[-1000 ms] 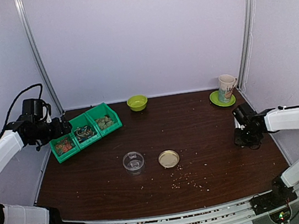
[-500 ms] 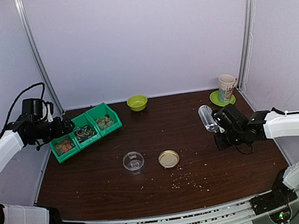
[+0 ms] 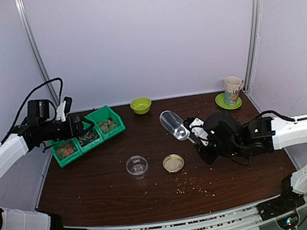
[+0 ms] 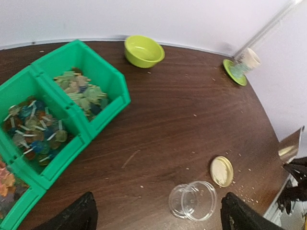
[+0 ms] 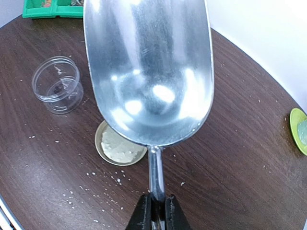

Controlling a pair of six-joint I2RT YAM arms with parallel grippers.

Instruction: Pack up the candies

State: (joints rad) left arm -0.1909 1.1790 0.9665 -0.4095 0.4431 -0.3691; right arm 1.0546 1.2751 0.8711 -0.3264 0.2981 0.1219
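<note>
**A:** What moved?
**B:** The right gripper (image 5: 157, 211), clamped on the handle of the empty metal scoop (image 5: 148, 72), has swung from the table's (image 3: 95, 186) right edge to mid-table, near the lid (image 3: 173, 162).
**A:** The candies (image 4: 79, 93)?
**B:** In the green bins (image 4: 103, 117), rear-left corner, below the left gripper (image 3: 76, 124), jaws wide, empty. Scooping likely follows.

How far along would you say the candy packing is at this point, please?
Done: the jar stands open, its lid beside it. In hand: the right gripper is shut on the scoop, which is empty. Left: seemingly all the packing; the candies lie in the green bins, the open left gripper above them.
</note>
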